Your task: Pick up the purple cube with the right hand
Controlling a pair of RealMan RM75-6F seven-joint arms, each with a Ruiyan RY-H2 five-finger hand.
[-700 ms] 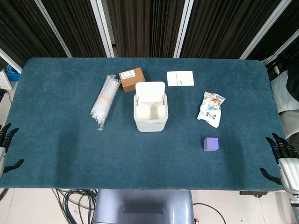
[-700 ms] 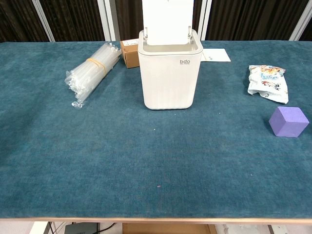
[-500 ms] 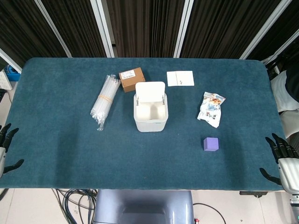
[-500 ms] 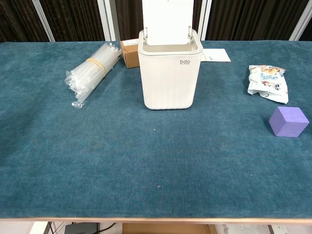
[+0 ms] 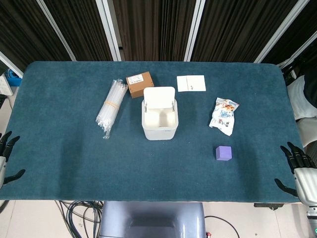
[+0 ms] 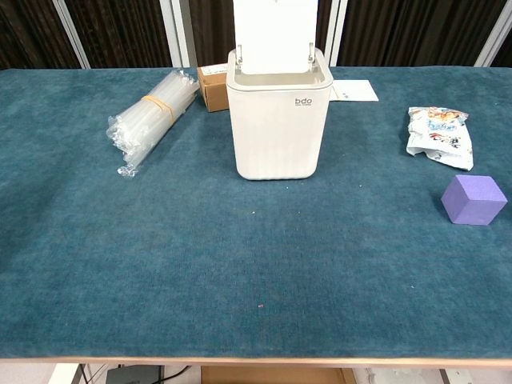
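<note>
The purple cube (image 5: pixel 224 152) (image 6: pixel 474 199) lies alone on the blue table cloth, right of centre and near the front. My right hand (image 5: pixel 300 171) hangs past the table's front right corner, well to the right of the cube, fingers spread and holding nothing. My left hand (image 5: pixel 5 156) sits off the front left edge, fingers apart and empty. Neither hand shows in the chest view.
A white bin (image 5: pixel 159 120) with its lid raised stands mid-table. A snack packet (image 5: pixel 223 115) lies just behind the cube. A bundle of clear straws (image 5: pixel 110 105), a brown box (image 5: pixel 139 84) and a white card (image 5: pixel 191 83) lie further back.
The right hand has shifted slightly lower at the table's corner. Nothing else has moved.
</note>
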